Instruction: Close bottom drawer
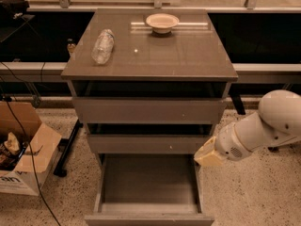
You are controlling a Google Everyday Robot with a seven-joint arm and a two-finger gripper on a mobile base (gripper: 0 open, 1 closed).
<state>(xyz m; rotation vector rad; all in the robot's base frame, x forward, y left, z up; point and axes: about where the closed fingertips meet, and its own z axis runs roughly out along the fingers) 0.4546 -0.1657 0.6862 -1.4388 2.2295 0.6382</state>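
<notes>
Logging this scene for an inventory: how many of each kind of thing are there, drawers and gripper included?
Drawers: 3, with the bottom drawer pulled out
Bottles: 2, one lying on the cabinet top, a small one behind the cabinet at the left
Bowl: 1
Cardboard box: 1
Gripper: 1, by the bottom drawer's right side
Total: 8

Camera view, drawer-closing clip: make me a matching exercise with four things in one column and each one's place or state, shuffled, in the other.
Things:
1. bottom drawer
2. bottle
3. bowl
4. gripper

Places or states:
A. low down, beside the cabinet on its right
B. lying on its side on the cabinet, left part
C. pulled open
D. upright near the cabinet's back edge

Pairs: 1-C, 2-B, 3-D, 4-A
</notes>
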